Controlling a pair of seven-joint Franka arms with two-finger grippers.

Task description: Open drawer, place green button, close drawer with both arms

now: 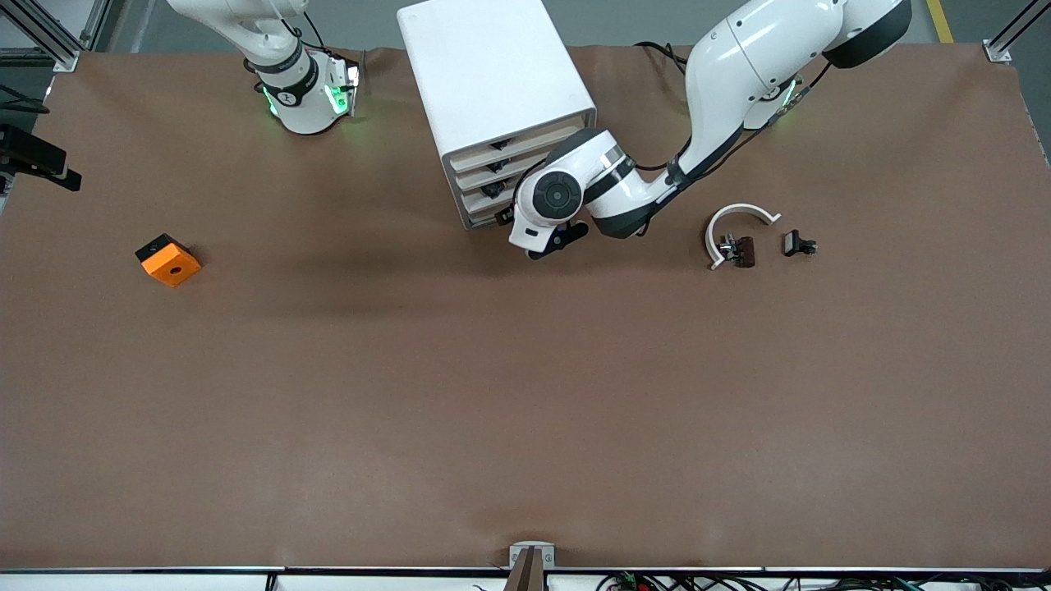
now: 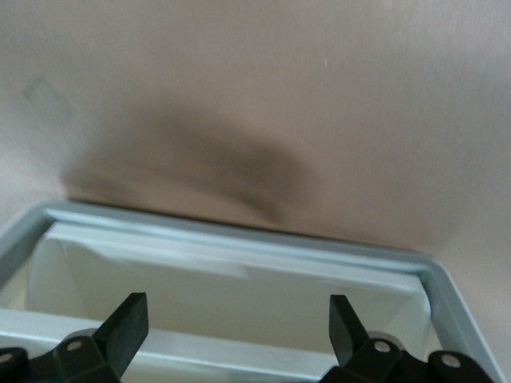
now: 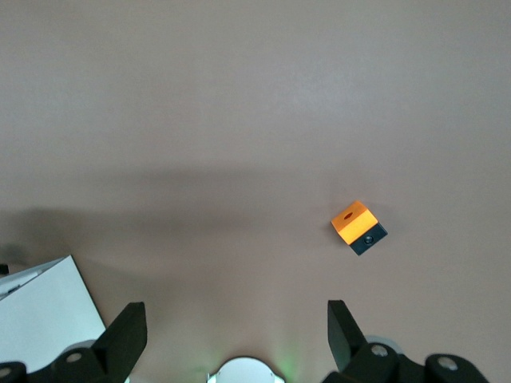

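Both grippers are spread and hold nothing: the left gripper (image 2: 238, 331) is poised at the cabinet's (image 1: 493, 78) drawer (image 1: 491, 190) fronts, upper centre, apparently above a closed drawer; its handle should be squarely straddled, while the right gripper (image 3: 236, 333) waits and the button is unseen.

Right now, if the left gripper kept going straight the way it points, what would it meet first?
Probably the cabinet's slotted front: the left gripper, fingers open, points at its white slots, with bare brown table past the rim. Depth is unclear, so whether drawer front or rim comes first is uncertain.
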